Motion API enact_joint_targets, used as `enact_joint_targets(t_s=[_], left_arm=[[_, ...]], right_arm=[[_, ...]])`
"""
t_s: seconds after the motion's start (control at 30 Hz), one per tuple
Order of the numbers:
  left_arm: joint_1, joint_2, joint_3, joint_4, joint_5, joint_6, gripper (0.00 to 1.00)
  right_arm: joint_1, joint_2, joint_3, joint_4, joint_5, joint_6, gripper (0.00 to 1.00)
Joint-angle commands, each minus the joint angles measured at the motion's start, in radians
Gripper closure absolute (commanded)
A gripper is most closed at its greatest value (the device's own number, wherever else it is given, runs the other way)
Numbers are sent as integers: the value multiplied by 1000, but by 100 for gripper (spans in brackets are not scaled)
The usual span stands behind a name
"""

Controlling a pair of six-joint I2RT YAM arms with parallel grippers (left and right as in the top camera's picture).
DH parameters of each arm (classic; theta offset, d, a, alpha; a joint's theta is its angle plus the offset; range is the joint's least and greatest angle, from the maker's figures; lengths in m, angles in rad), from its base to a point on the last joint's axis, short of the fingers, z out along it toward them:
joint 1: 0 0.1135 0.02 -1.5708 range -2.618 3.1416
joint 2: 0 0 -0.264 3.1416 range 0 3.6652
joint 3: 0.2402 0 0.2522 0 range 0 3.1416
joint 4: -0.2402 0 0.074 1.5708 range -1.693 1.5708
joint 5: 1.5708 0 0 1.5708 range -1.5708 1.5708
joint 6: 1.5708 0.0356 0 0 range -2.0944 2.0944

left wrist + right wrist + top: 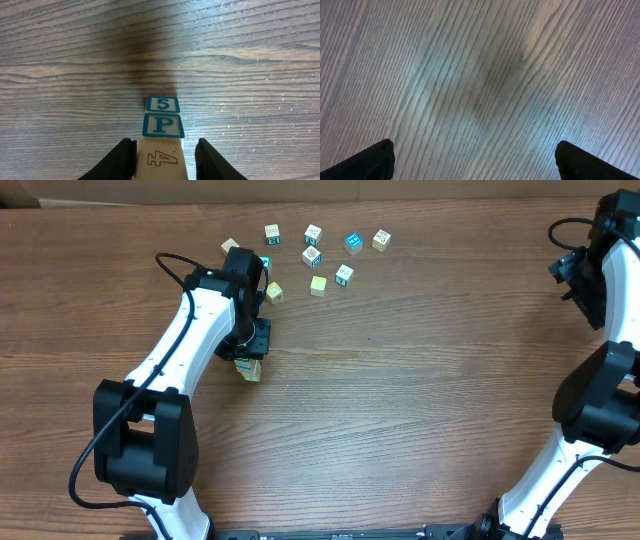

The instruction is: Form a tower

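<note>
The tower stands on the wood table left of centre, right under my left gripper. From the left wrist camera it shows a cream cube with a brown 4, then a teal-framed P face and a teal-framed 5 face. My left gripper straddles the cream cube. Its left finger lies against the cube, while a narrow gap separates the right finger from it. My right gripper hangs wide open over bare wood at the far right.
Several loose letter cubes lie scattered at the back of the table, among them a blue one, a yellow-green one and a cream one. The left arm reaches diagonally across the table's left half.
</note>
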Motion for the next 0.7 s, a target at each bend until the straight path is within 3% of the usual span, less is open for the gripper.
enact_joint_targets(t_s=[0.0, 0.67], left_arm=[[-5, -31, 25, 3, -3, -7, 63], [-1, -31, 25, -3, -21, -50, 68]], right_arm=[[2, -49, 25, 1, 10, -1, 0], [2, -49, 25, 1, 10, -1, 0]])
